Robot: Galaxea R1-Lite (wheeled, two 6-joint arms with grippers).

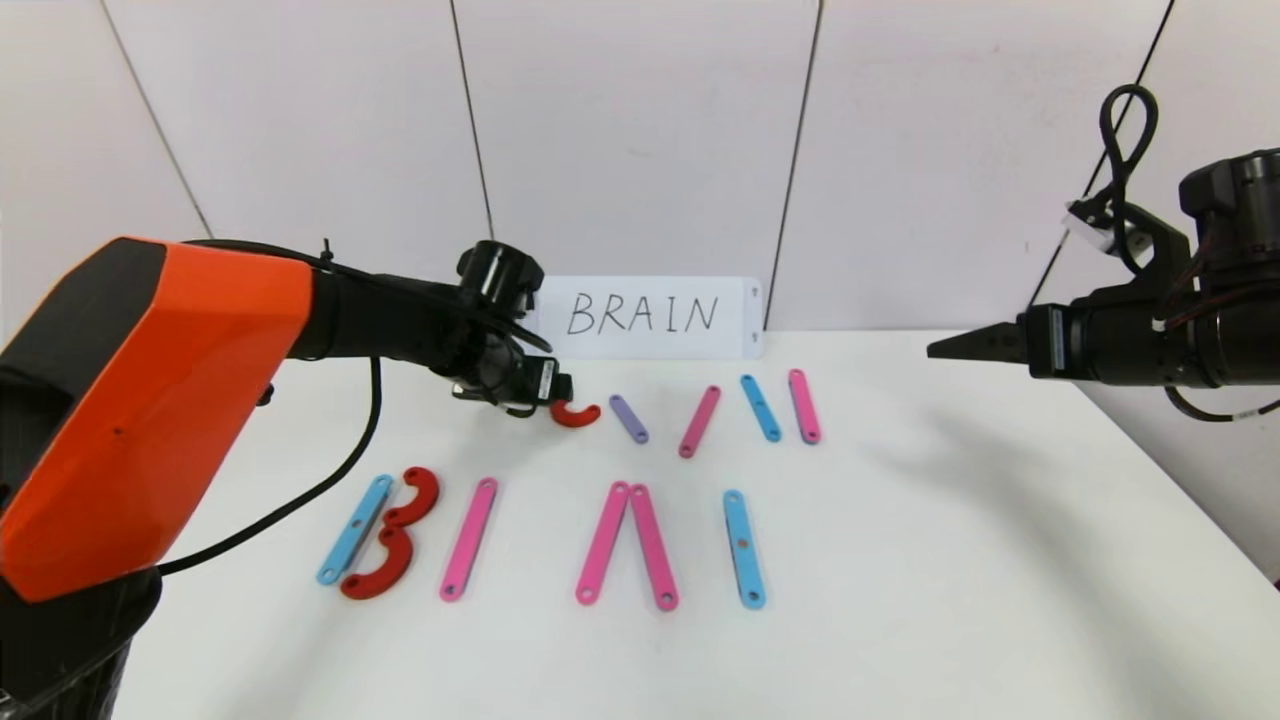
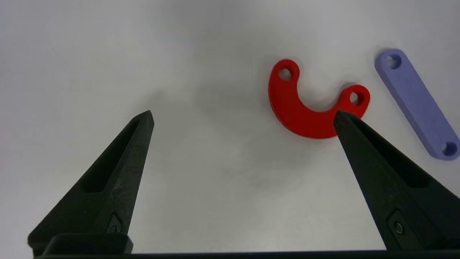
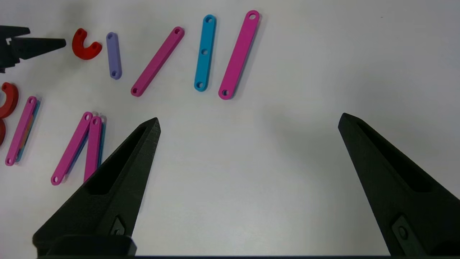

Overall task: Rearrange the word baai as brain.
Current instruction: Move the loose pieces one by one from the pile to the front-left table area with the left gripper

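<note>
I see the left gripper [image 2: 242, 117] released, low over the worktop [image 1: 950, 560] at the far row, with one fingertip [image 2: 343, 120] just beside the loose red arc [image 2: 305, 111]. The purple strip [image 2: 417, 104] lies right of the arc. The unfinished word [image 1: 540, 540] lies in the near row. The right gripper [image 3: 249, 122] hangs released at the right, holding nothing.

Card [image 1: 648, 317]: upright at the table's [image 1: 900, 560] far edge, against the wall.
Far row: arc [image 1: 576, 414] leftmost, then short strip [image 1: 629, 419], slanted strip [image 1: 699, 421], two near-parallel strips [image 1: 760, 408] [image 1: 804, 406].
Near row: letter B [image 1: 378, 536] leftmost, single strip [image 1: 468, 538] just right of it, two strips meeting at the top [image 1: 628, 544], lone strip [image 1: 743, 548] rightmost.
Left gripper [image 1: 545, 392]: just left of the arc.
Right gripper [image 1: 945, 347]: well right, above the table.
</note>
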